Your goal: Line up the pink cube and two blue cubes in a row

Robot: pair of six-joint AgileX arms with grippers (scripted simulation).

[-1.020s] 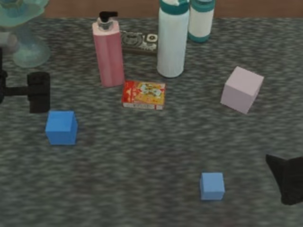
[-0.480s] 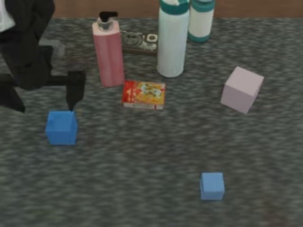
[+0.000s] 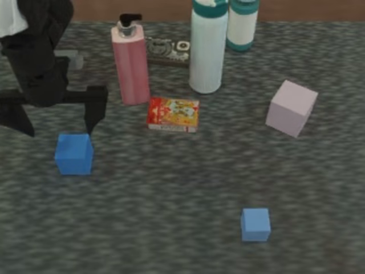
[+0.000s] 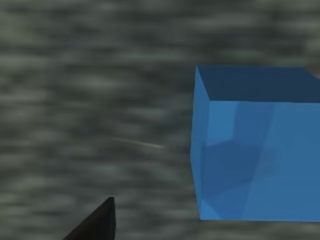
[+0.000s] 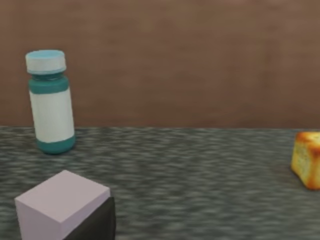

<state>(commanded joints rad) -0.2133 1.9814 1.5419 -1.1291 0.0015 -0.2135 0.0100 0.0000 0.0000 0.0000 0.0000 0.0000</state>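
The medium blue cube [image 3: 74, 154] sits at the table's left and fills much of the left wrist view [image 4: 255, 150]. My left gripper [image 3: 59, 129] hovers open just behind and above it, fingers spread wider than the cube and nothing between them; one fingertip [image 4: 97, 222] shows in its wrist view. The smaller, lighter blue cube [image 3: 255, 224] lies front right of centre. At the right stands the pink cube [image 3: 291, 108], turned at an angle. My right gripper is out of the top view. Its wrist view shows the pink cube [image 5: 57, 207] close by, beside one finger [image 5: 97, 225].
Along the back stand a pink pump bottle [image 3: 131, 63], a tall white bottle with a teal cap [image 3: 206, 48] and a shorter one [image 3: 242, 25] [image 5: 50, 102]. A red snack box [image 3: 174, 114] lies mid-table. An orange-brown block [image 5: 307, 160] shows in the right wrist view.
My left arm swung in from the left edge to hover over the medium blue cube, then settled with a slight shift. The right gripper left the top view's right edge. No cube moved.
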